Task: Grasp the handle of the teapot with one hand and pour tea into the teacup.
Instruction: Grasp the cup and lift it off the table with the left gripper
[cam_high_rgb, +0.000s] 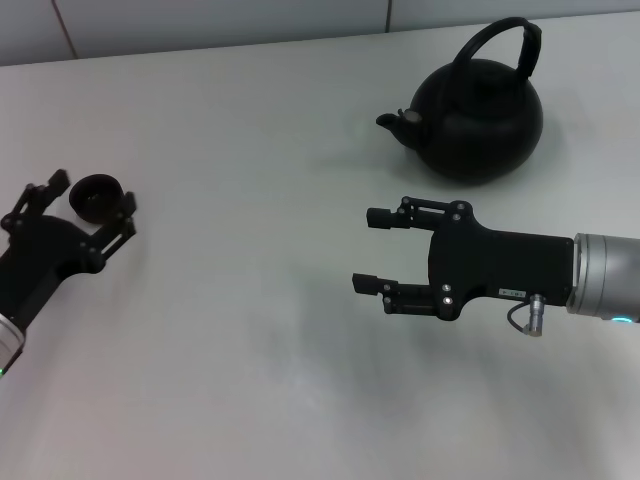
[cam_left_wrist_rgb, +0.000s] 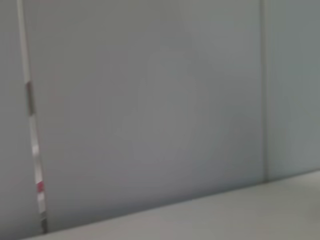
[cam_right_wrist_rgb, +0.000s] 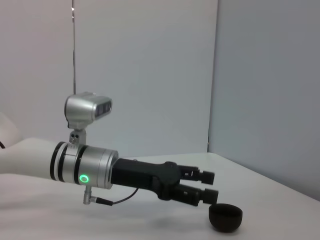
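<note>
From my head camera I see the teapot (cam_high_rgb: 478, 120) standing upright on the white table (cam_high_rgb: 250, 330), far over on my right side, its stubby spout (cam_high_rgb: 398, 122) turned toward my left. The handle (cam_high_rgb: 500, 52) arches over its top with nothing touching it. My right gripper (cam_high_rgb: 372, 250) hangs above the table just in front of the teapot, pointing toward my left, its two fingers spread wide apart and holding nothing. Well away on my left lies the teacup (cam_high_rgb: 95, 195), upright on the table. My left gripper (cam_high_rgb: 92, 198) sits right at it, fingers open above and just short of the cup.

My left wrist camera shows only a pale wall (cam_left_wrist_rgb: 150, 100), a thin vertical strip (cam_left_wrist_rgb: 32, 135) with red marks running down it, and a slice of the table edge (cam_left_wrist_rgb: 240, 215). Neither the cup nor my own fingers appear there.

My right wrist camera looks across the table at my other arm: the left gripper (cam_right_wrist_rgb: 207, 186) reaches out from its silver wrist, which carries a green light (cam_right_wrist_rgb: 83, 178) and a camera (cam_right_wrist_rgb: 88, 108) mounted above. The teacup (cam_right_wrist_rgb: 225, 217) sits on the table just below and beside those fingertips, which are spread wide apart
</note>
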